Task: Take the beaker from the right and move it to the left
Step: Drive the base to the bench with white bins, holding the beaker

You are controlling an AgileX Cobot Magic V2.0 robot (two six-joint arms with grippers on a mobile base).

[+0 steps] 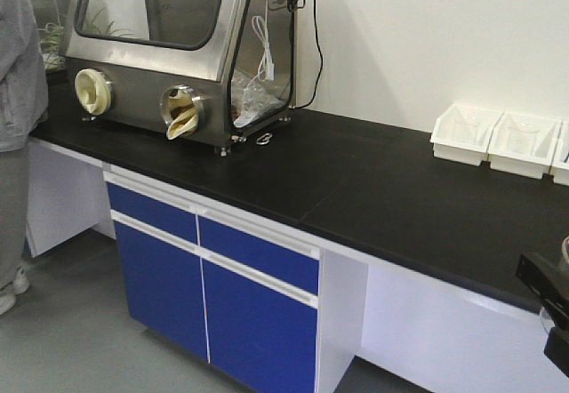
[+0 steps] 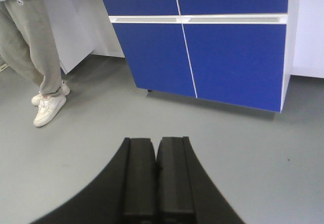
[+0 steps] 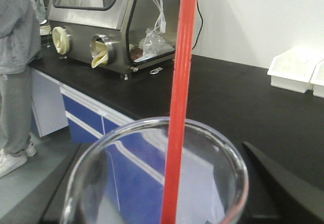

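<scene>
The beaker (image 3: 126, 183) is seen very close in the right wrist view. It is held up in the air in front of the bench (image 3: 238, 97), not standing on it. Its round glass rim fills the low part of that view. A red strip crosses in front of it from the top to the bottom of the picture. The blue cupboard (image 3: 86, 117) can be seen behind the glass.

The right tool (image 1: 549, 300) is closed part way, round the beaker. One black finger (image 3: 283, 183) is seen just beside the rim on the right. A dark bit of the other side is seen low on the left. In the front view only a black piece of this tool is seen, in the low right corner, by the front edge of the bench.

The left tool (image 2: 156, 145) is shut tight. Its two black fingers (image 2: 139, 178) are pressed together, and nothing is held between them. It is pointed toward the grey floor (image 2: 253, 148), in front of the cupboard doors.

On the bench, a steel box (image 1: 169, 46) with two round holes is set at the far left. White trays (image 1: 498, 140) are lined up by the wall at the right.

A person (image 1: 18, 100) in grey clothes is seen at the left end of the bench, with white shoes (image 2: 48, 107) on.
</scene>
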